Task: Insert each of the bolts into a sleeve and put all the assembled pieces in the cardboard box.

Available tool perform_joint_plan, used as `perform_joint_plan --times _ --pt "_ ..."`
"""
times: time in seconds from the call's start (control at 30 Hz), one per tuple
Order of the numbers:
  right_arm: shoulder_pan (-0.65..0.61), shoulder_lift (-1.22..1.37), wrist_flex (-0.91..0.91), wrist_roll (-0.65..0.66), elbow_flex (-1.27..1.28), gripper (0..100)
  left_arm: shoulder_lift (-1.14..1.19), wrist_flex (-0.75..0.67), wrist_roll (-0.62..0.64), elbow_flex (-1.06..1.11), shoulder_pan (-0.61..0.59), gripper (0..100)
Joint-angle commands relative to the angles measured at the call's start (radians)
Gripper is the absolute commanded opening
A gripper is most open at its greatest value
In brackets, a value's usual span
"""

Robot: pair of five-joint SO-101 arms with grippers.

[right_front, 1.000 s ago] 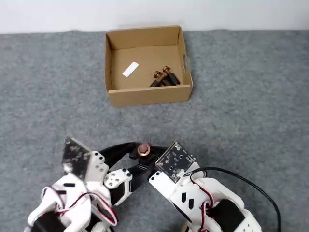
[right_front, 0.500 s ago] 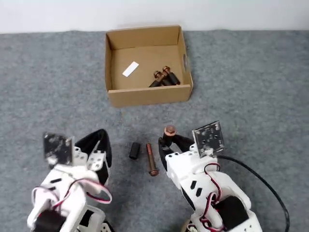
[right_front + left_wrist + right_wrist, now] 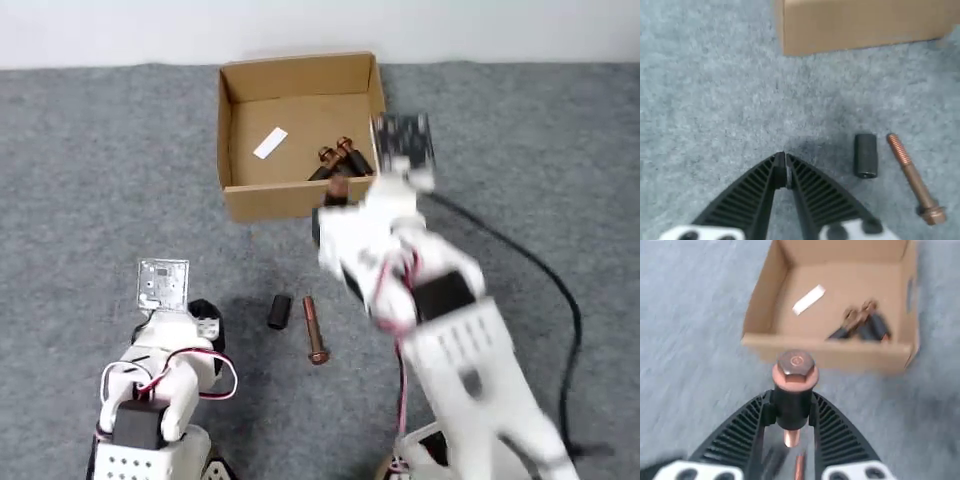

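At 7 o'clock, left gripper (image 3: 785, 167) pinched closed on nothing. At its 3 o'clock, loose sleeve (image 3: 279, 311) just beside bare bolt (image 3: 314, 330), not touching. Farther, right gripper (image 3: 791, 405) clamping a sleeved bolt (image 3: 794, 385) upright, near cardboard box (image 3: 830, 355) at 12 o'clock, three finished pieces (image 3: 862, 325) inside

Our left arm sits folded back and low, wrist angled downward. The left gripper (image 3: 784, 169) has its black ribbed jaws pressed together tip to tip. Our right arm is stretched far forward, well beyond the left, its white links extended. The right gripper (image 3: 791, 412) is clamped on a sleeved bolt (image 3: 794, 372), which stands upright between the two ribbed fingers (image 3: 740, 432).
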Motion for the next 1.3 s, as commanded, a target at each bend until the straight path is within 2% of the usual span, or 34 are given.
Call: perform_joint_plan --times 0.0,0.17,0.37,0.53,0.8,0.97,1.17,1.27 --pt "0.074 0.216 -0.145 0.061 -0.229 0.8 -0.008 -0.095 -0.009 0.059 -0.003 0" --pt "0.097 0.466 -0.269 0.083 -0.427 0.8 -0.008 -0.157 -0.008 0.102 -0.003 1" --pt "0.12 0.753 -0.321 0.141 -0.56 0.8 -0.005 -0.203 -0.008 0.125 -0.064 1" --pt "0.14 0.921 -0.329 0.147 -0.621 0.8 -0.005 -0.206 -0.008 0.124 -0.066 1" --pt "0.134 0.983 -0.291 0.147 -0.626 0.8 -0.003 -0.206 -0.008 0.124 -0.066 1" --pt "0.136 1.0 -0.203 0.149 -0.626 1.4 -0.002 -0.206 -0.008 0.124 -0.066 1" --pt "0.136 1.003 -0.128 0.147 -0.626 18.3 0.0 -0.206 -0.008 0.124 -0.066 1" --pt "0.136 0.98 -0.124 0.147 -0.632 18.0 0.0 -0.206 -0.008 0.124 -0.066 1"
